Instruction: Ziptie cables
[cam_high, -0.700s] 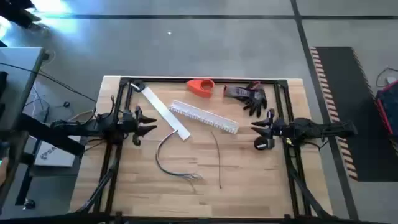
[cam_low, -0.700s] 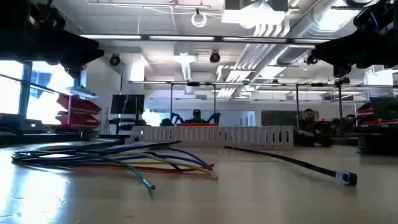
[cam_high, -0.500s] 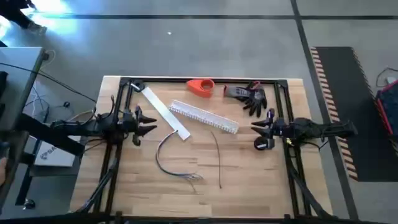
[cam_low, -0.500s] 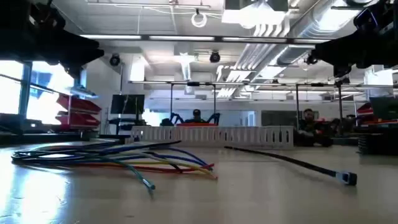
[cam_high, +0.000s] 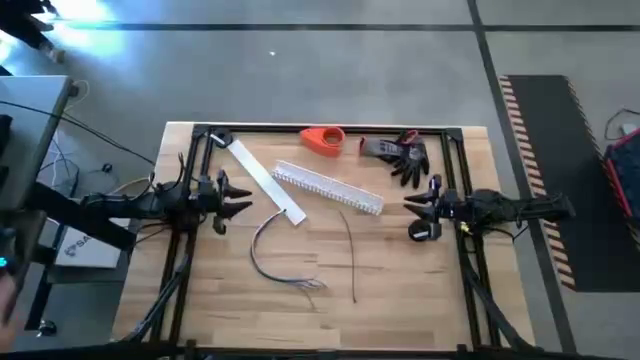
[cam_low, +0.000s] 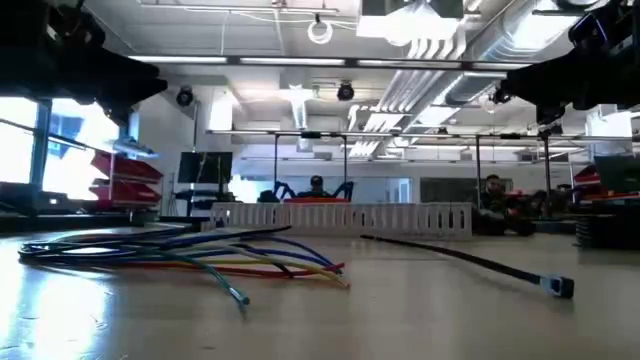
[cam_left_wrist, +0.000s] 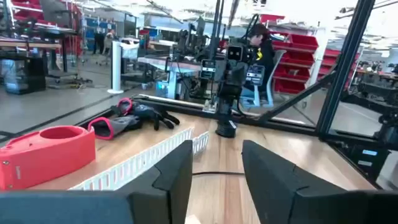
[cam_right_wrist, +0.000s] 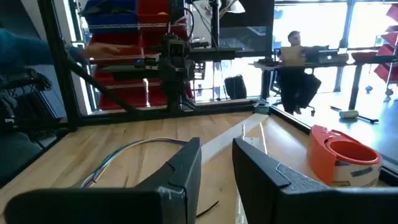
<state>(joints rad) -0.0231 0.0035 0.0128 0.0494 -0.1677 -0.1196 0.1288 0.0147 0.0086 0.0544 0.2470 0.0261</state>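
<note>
Nothing on the table (cam_high: 200, 310) has moved over the last fraction of a second: cables, tie and both arms sit exactly where they did, so the tying has not begun and the arms look parked, waiting.

Taking the white channel (cam_high: 328, 188) as the landmark, the cables (cam_high: 268, 252) lie on the near side of it, toward the left arm, curving in a loose arc with their splayed coloured ends (cam_low: 290, 268) pointing mainly right, toward the ziptie. The black ziptie (cam_high: 351, 255) lies just beside them on the right-arm side, apart from them, one end close to the channel; its head (cam_low: 560, 287) rests flat on the wood. A flat white strip (cam_high: 264, 180) leans off the channel's left end, and an orange reel (cam_high: 322, 139) and a dark glove (cam_high: 403, 155) lie beyond it at the far edge.

The left claw (cam_high: 234, 200) hangs off the channel's left end, over the table's left side; its fingers stand apart, holding nothing. The right claw (cam_high: 420, 208) hangs off the channel's right end, likewise parted and empty, though from overhead the gap is hard to gauge and the wrist view is what shows it.

All of the task is still ahead: probably gathering the cables first, then fetching the tie.
</note>
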